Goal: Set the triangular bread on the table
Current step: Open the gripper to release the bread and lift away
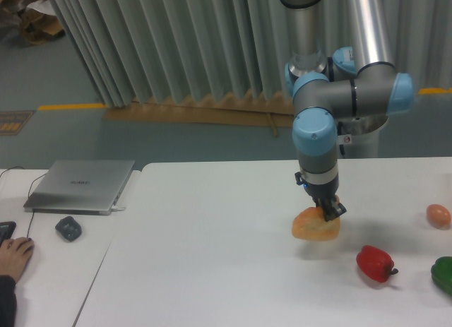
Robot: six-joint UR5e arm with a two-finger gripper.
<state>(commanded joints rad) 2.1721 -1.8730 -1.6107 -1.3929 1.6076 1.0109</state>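
The triangular bread (pixel 314 226) is a golden-tan wedge right of the middle of the white table (pixel 212 256). My gripper (pixel 330 211) points straight down and its fingers are closed on the bread's upper right part. A soft shadow lies under the bread, so it seems to hang well above the tabletop. The fingertips are partly hidden by the bread.
A red pepper (pixel 374 263) lies to the right front of the bread, a green pepper (pixel 444 273) at the right edge, an orange-pink egg-shaped thing (pixel 438 215) far right. A side desk holds a laptop (pixel 81 185), a mouse (pixel 68 228) and a person's hand (pixel 14 255).
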